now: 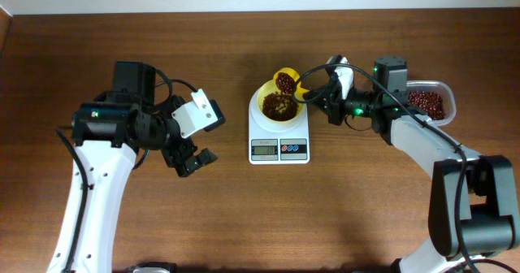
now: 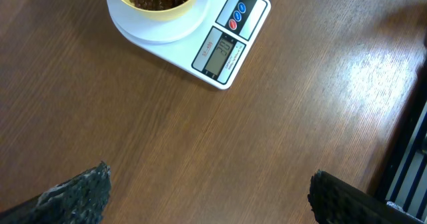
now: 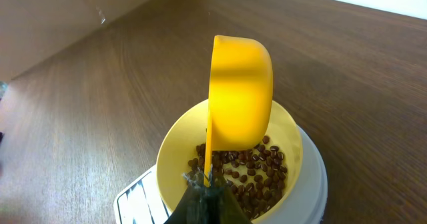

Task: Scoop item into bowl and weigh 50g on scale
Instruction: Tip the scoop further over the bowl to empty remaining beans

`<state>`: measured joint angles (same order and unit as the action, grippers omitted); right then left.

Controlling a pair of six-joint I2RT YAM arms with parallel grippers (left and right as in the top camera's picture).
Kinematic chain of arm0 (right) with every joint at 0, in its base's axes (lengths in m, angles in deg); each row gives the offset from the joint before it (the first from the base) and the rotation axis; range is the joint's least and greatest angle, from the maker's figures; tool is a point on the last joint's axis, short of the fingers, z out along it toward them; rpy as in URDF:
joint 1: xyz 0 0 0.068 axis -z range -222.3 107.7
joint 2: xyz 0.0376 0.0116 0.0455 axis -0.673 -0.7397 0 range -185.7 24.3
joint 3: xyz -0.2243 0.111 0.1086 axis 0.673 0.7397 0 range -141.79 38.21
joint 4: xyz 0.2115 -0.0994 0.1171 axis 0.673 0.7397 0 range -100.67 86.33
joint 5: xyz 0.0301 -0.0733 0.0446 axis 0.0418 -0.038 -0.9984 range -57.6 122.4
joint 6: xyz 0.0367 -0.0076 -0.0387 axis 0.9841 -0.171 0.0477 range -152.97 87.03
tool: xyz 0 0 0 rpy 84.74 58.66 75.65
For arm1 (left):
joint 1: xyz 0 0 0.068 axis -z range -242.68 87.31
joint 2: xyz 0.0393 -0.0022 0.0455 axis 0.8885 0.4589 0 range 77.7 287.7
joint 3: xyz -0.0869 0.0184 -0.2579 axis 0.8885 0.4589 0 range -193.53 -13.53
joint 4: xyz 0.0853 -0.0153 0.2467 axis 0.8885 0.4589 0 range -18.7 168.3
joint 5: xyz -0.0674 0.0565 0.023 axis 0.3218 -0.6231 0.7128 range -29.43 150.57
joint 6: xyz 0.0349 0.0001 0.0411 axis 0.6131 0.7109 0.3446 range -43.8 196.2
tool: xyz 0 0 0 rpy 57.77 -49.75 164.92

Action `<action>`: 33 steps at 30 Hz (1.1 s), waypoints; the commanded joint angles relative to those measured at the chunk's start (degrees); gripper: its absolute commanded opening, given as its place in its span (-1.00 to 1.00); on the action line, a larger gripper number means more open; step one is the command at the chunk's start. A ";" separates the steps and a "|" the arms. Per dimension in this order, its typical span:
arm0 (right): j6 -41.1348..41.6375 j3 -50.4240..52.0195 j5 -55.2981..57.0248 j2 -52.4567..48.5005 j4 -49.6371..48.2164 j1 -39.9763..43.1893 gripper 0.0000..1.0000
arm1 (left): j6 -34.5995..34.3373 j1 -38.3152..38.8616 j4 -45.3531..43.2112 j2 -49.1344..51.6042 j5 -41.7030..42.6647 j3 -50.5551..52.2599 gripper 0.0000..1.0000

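Note:
The pale-yellow bowl (image 1: pixel 279 106) sits on the white scale (image 1: pixel 279 149) and holds a layer of dark red-brown beans (image 3: pixel 257 177). My right gripper (image 1: pixel 318 90) is shut on the handle of a yellow measuring scoop (image 1: pixel 285 81), held tilted on its side over the bowl's far rim with beans still in it. The right wrist view shows the scoop's back (image 3: pixel 241 97) above the bowl (image 3: pixel 180 151). My left gripper (image 1: pixel 196 161) is open and empty over bare table left of the scale. The left wrist view shows the scale (image 2: pixel 227 47) and the bowl (image 2: pixel 157 1).
A clear plastic container (image 1: pixel 429 102) with more beans stands at the far right behind my right arm. The table is dark brown wood; its back edge meets a pale wall. The scale's display and red and blue buttons face the front.

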<state>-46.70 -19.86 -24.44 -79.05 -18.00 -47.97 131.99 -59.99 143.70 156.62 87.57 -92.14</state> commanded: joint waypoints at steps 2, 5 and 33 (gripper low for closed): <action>-1.05 -0.13 -1.49 0.02 -0.20 -0.31 -0.92 | 0.90 0.02 -0.09 -0.79 1.03 -0.94 0.98; -1.03 -0.13 -2.97 0.13 -1.05 -0.31 -0.92 | 0.90 0.02 -0.09 -0.79 1.03 -0.94 0.97; -0.37 -0.15 5.90 1.46 1.49 -2.93 -0.92 | 0.90 0.02 -0.09 -0.79 1.03 -0.94 0.97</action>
<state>-47.10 -19.86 -18.98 -78.92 -15.99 -49.93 131.99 -59.99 143.68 156.62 87.57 -92.14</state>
